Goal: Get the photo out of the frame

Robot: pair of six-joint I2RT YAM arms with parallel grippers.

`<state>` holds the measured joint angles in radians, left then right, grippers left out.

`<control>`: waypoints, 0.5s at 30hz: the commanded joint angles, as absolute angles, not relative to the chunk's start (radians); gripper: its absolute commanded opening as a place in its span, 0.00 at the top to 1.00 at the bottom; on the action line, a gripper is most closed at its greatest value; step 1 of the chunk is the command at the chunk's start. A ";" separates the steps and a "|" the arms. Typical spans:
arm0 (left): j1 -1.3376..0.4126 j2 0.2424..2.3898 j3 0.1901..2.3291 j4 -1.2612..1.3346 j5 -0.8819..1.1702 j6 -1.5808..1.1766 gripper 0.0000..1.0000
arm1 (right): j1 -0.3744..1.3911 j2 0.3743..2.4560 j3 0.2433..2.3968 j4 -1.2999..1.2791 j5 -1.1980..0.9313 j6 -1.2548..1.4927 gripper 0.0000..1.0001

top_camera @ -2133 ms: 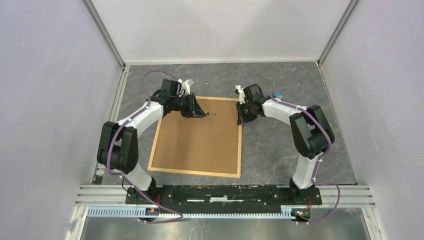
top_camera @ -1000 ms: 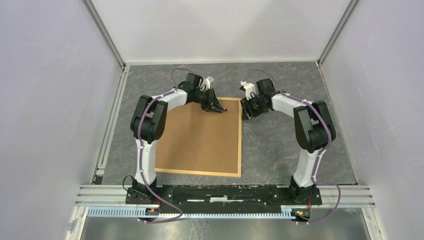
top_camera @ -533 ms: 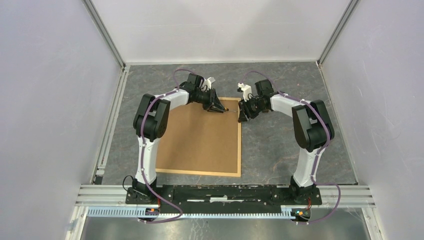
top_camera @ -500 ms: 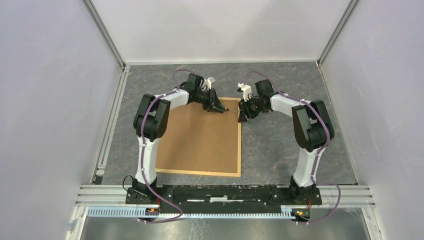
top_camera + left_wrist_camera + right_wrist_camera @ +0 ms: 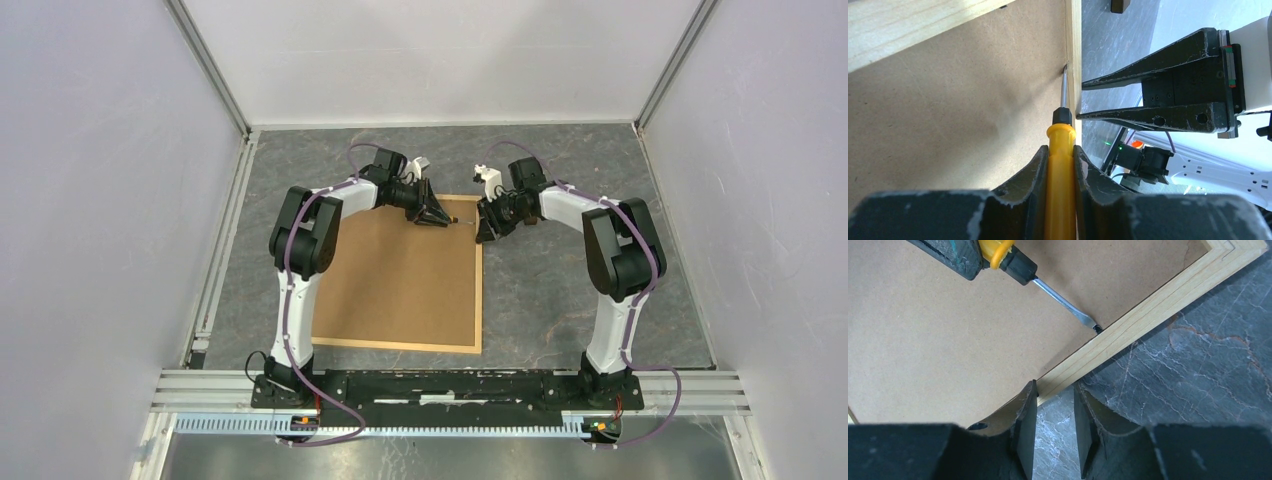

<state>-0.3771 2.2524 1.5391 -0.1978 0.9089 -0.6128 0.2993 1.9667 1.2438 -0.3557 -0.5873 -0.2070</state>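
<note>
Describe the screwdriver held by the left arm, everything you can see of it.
The screwdriver has a yellow, plastic-looking handle, a black collar and a slim steel shaft ending in a flat blade. The left pincer is shut on the handle. The tool is angled low over the brown backing board, its tip set into the seam where the board meets the light-wood rim of the frame, near a corner.

One frame [image 5: 400, 280] and one screwdriver [image 5: 1060, 150] are showing. Two grippers are showing: one left gripper [image 5: 437, 218] and one right gripper [image 5: 487, 232]. One small brown block [image 5: 1118, 5] is lying on one table [image 5: 560, 290].
</note>
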 commanded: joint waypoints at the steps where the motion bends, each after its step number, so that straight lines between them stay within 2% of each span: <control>1: -0.391 2.303 1.570 -0.199 0.909 -0.657 0.98 | 0.317 2.041 1.255 -0.355 -0.422 -0.279 0.68; 6: -0.393 2.320 1.565 -0.198 0.907 -0.676 0.98 | 0.338 2.074 1.283 -0.397 -0.328 -0.279 0.74; 15: -0.392 2.347 1.534 -0.182 0.859 -0.747 0.98 | 0.384 2.106 1.297 -0.429 -0.219 -0.278 0.77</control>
